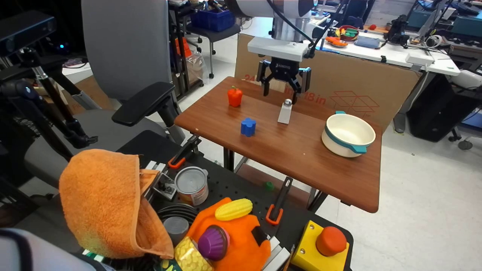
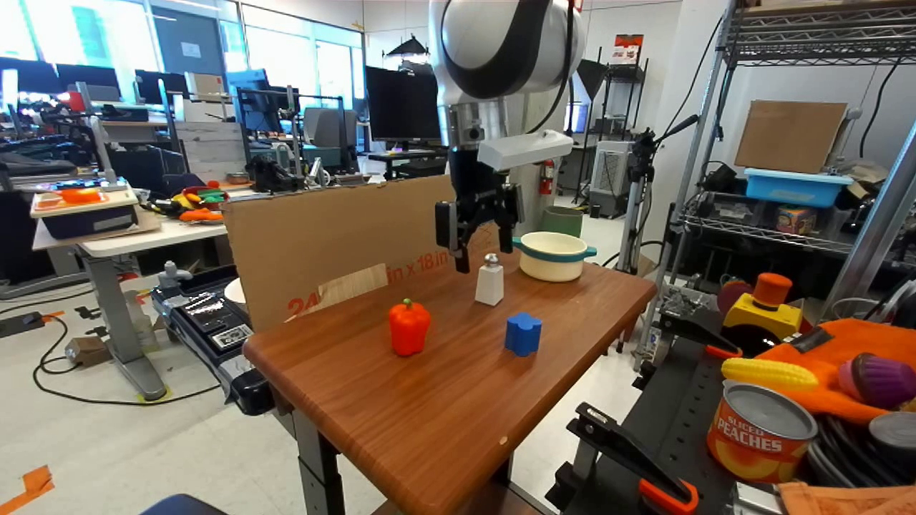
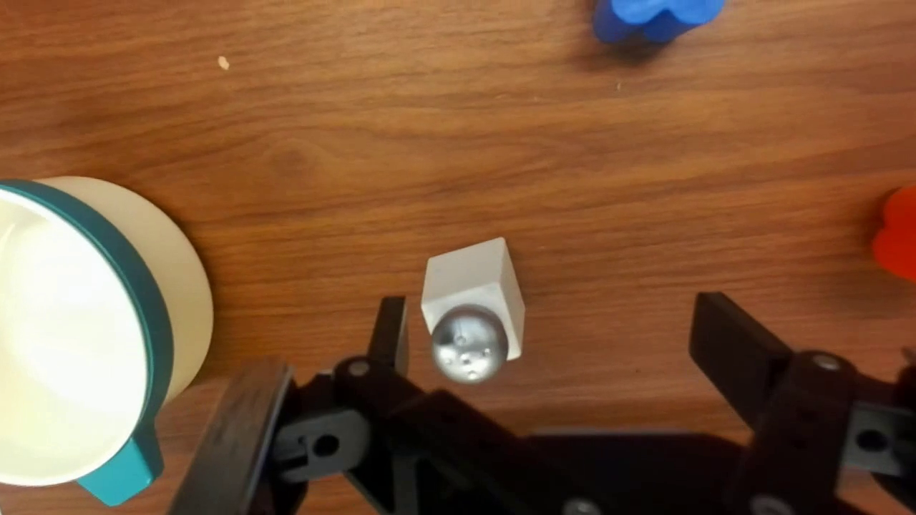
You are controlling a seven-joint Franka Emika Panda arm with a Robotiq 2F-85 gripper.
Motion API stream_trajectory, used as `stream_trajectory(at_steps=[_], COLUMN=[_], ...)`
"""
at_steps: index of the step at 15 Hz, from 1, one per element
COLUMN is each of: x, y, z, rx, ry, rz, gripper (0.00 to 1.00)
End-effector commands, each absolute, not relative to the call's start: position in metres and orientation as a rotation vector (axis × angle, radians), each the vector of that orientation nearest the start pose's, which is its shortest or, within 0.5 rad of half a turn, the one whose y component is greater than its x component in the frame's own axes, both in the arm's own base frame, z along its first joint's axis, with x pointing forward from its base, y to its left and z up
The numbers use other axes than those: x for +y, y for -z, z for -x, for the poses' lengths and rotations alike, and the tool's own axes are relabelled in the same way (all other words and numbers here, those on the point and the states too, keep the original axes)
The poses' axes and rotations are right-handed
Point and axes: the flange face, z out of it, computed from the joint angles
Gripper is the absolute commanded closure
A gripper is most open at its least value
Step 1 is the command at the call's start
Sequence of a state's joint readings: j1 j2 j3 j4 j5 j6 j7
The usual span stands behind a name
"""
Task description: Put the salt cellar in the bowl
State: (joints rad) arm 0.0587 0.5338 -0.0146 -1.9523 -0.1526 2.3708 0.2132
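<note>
Standing upright apart from the teal-handled bowl (image 1: 350, 130), the salt shaker (image 2: 490, 283) looks nearer the bowl-side finger (image 3: 390, 325) of the empty, wide-spread gripper (image 3: 549, 318), so edging bowlward before lowering should centre the grip.

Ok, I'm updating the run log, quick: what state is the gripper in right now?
Gripper: open, fingers apart, holding nothing; the salt cellar stands on the table.

Gripper (image 1: 280, 95) points down, fingers (image 3: 737, 357) spread

The arm (image 2: 494, 46) hangs into both exterior views from the top, its wrist (image 2: 472, 125) upright above the gripper. In the wrist view, a wide gap parts the two fingers.
</note>
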Motion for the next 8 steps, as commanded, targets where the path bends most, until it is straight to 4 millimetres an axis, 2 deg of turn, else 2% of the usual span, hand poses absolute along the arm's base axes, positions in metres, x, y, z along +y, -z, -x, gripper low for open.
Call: stream_trajectory(at_steps=[1, 5, 6, 7, 8], x=[0.027, 0.027, 0.026, 0.026, 0.025], y=[-0.178, -0.169, -0.168, -0.166, -0.165], z=[-0.619, -0.625, -0.627, -0.628, -0.630], rx=[0.035, -0.003, -0.002, -0.005, -0.002], ry=[-0.252, -0.311, -0.323, -0.332, -0.341], rz=[3.280, 3.297, 3.301, 3.304, 3.306], gripper=[0.00, 0.00, 0.04, 0.28, 0.29])
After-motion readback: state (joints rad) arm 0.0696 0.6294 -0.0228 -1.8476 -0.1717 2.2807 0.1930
